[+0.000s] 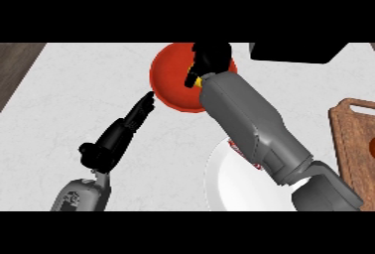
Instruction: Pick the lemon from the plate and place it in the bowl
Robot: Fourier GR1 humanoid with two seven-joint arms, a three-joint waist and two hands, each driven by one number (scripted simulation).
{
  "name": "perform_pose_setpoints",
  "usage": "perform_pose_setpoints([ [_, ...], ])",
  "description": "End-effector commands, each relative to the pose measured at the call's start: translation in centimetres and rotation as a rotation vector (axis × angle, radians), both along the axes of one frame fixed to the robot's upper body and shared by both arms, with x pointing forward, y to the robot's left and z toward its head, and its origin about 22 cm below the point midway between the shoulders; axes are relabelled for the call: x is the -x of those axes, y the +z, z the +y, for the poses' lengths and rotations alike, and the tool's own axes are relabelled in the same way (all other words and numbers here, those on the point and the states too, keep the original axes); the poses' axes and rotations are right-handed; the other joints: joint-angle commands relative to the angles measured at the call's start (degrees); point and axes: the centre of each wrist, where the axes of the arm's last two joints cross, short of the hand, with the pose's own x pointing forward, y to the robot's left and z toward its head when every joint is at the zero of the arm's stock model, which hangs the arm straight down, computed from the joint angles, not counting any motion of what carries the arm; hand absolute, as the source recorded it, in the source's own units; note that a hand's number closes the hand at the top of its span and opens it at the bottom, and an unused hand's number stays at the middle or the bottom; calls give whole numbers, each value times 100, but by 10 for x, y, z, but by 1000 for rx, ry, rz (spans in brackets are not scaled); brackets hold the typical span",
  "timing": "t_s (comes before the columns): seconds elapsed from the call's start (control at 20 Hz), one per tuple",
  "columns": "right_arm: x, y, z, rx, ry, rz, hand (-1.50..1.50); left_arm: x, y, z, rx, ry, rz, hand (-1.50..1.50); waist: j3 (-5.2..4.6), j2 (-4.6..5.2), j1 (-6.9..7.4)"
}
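Observation:
A red bowl (170,77) sits at the back middle of the counter. My right hand (209,55) hangs over the bowl with its fingers curled round the yellow lemon (194,79), of which only a small sliver shows under the hand. The right forearm runs down across the white plate (219,183) at the front right and hides much of it. My left hand (132,119) rests at the left, fingers straight, their tips near the bowl's left rim.
A wooden cutting board (351,144) lies at the right edge, with something red-brown at its far side. A black object (296,51) stands at the back right. Dark wood (15,64) shows beyond the counter's left edge.

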Motion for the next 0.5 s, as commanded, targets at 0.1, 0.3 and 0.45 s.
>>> perform_pose_setpoints([
  [0.1,-13,3,-19,-102,48,-117,-150,1,-3,4,-10,34,1,0,1,-35,-118],
  [0.3,-11,1,-14,-210,-48,-248,-150,5,6,13,-5,8,21,0,2,-46,-92],
  [0.45,-10,-5,-22,-306,-136,-351,-150,14,-2,5,-1,44,22,0,4,-95,-206],
])
